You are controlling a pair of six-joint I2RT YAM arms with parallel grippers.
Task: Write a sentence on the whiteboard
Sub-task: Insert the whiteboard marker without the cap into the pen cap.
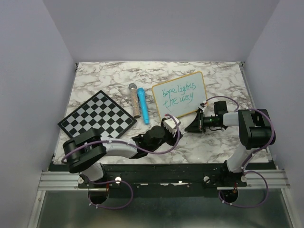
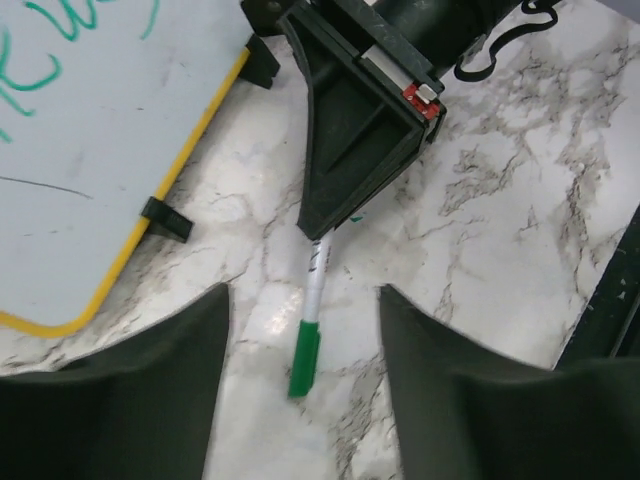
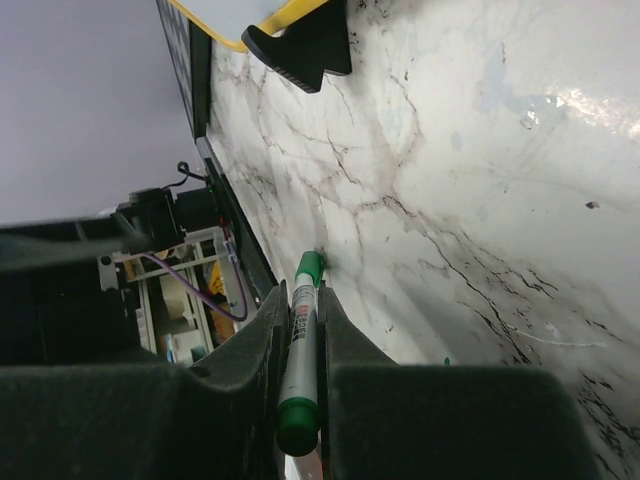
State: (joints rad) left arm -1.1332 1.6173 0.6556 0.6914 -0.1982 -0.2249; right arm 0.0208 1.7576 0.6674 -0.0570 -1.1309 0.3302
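The whiteboard point(image 1: 179, 95), white with a yellowish frame and black feet, stands tilted at the table's middle back. The sentence point(image 1: 178, 95), in green over two lines, reads "Hope lights the way". The board's corner shows in the left wrist view point(image 2: 90, 150), and a foot in the right wrist view point(image 3: 305, 50). My right gripper point(image 3: 300, 295) is shut on a green-capped white marker point(image 3: 300, 350), low in front of the board, with the cap end toward the left gripper. My left gripper point(image 2: 305, 295) is open and empty, its jaws still short of the marker's cap point(image 2: 304, 358), facing the right gripper point(image 2: 320, 225).
A black-and-white chessboard point(image 1: 97, 116) lies at the left. A blue cylinder point(image 1: 143, 105) and a beige one point(image 1: 134, 100) lie between it and the whiteboard. The black base rail point(image 1: 166, 168) runs along the near edge. Both grippers point(image 1: 170, 124) point(image 1: 192, 124) are close together.
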